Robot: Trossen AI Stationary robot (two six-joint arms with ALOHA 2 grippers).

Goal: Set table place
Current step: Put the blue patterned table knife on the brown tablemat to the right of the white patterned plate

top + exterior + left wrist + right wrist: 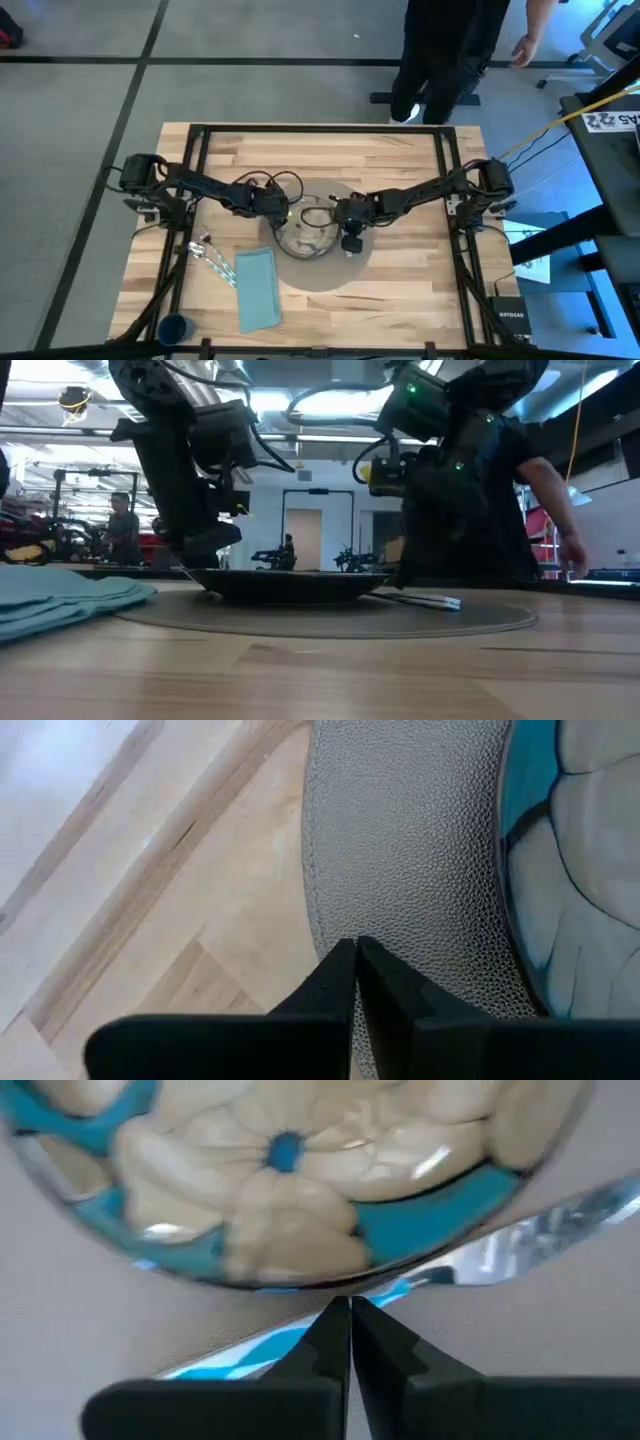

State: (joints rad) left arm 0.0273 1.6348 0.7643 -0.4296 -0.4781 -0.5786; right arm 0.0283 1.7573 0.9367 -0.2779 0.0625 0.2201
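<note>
High view: round grey-brown placemat (pixel 325 262) is seen mid-table (pixel 400 290), plate (pixel 305 236) on it. Teal napkin (pixel 257 288) lies left of the mat, long axis running near-to-far; cutlery (pixel 213 262) beside it, slanted. Dark-blue cup (pixel 174 328) at near-left corner. A person (pixel 445 50) stands beyond the far edge.

Low view: plate is flanked by both arms; a silver utensil (pixel 425 600) lies on the mat's right.

Left wrist view: left gripper (pixel 356 952) pinched closed over pebbled mat.

Right wrist view: right gripper (pixel 349 1308) closed, tips at the glossy floral plate's rim.
</note>
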